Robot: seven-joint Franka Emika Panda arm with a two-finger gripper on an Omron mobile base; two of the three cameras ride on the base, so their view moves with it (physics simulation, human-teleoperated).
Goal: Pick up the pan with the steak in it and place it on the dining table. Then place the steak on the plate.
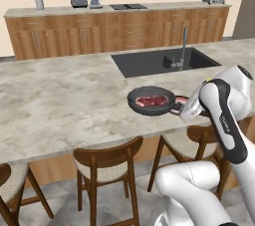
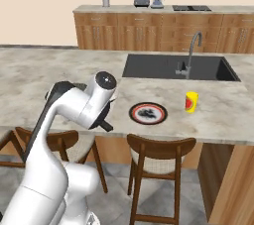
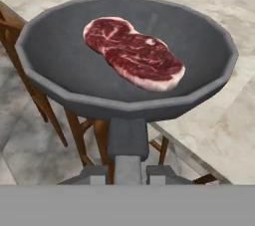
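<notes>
The dark pan [image 3: 64, 70] has the red steak [image 3: 134, 53] lying flat in it. My gripper [image 3: 128, 171] is shut on the pan's handle [image 3: 128, 138]. In the left base view the pan [image 1: 152, 100] with the steak [image 1: 152, 101] sits low over the near edge of the dining table [image 1: 60, 95], and my wrist hides the handle. In the hand view part of the pan juts past the table edge, over a chair and the floor. The red-rimmed plate [image 2: 148, 113] lies on the table just right of the pan, and its rim [image 1: 180, 101] peeks out behind it.
A yellow cup [image 2: 191, 102] stands right of the plate. The dark sink [image 1: 164, 60] with its faucet [image 1: 184, 46] lies behind the pan. Wooden stools [image 1: 107, 163] stand along the table's near side. The wall counter [image 1: 119, 31] with appliances is far behind.
</notes>
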